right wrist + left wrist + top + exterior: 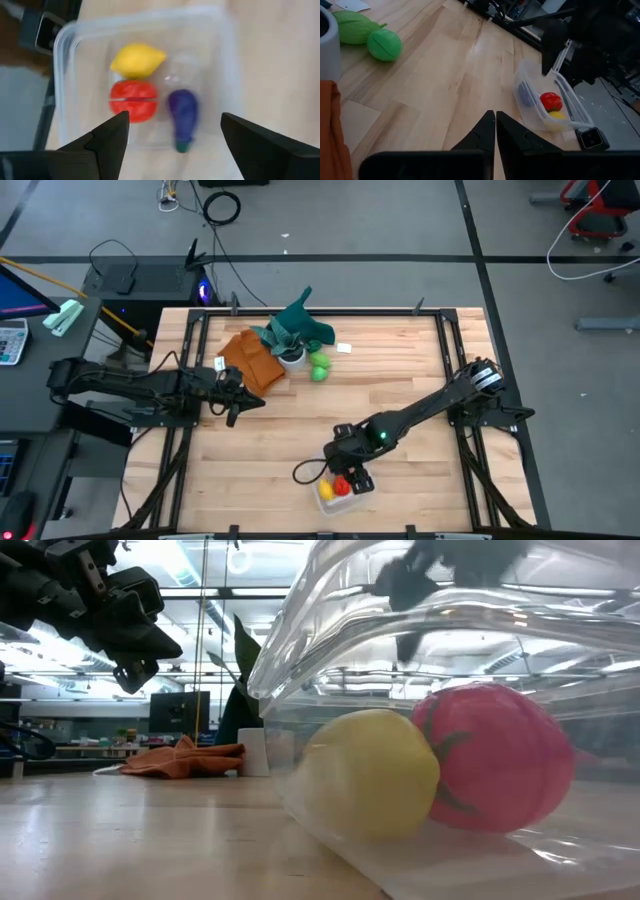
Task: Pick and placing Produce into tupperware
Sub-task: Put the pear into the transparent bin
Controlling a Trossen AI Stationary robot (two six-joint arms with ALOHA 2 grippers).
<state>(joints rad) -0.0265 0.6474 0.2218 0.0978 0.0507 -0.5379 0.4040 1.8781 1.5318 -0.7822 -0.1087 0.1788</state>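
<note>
The clear tupperware (345, 488) stands near the table's near edge. In it lie a yellow lemon (137, 60), a red tomato (132, 100) and a purple eggplant (183, 112), all resting on its floor. My right gripper (175, 122) hangs open right above the container (220, 30), clear of the produce. Two green pieces (385, 44) (355, 27) lie on the wood at the back, beside the white pot. My left gripper (245, 402) waits shut over the table's left part, next to the orange cloth.
A white pot with teal leaves (293, 340) and an orange-brown cloth (250, 360) sit at the back left; a small white card (344, 348) lies near them. A small camera block (592, 139) stands just beside the container. Bare wood spreads across the table's middle.
</note>
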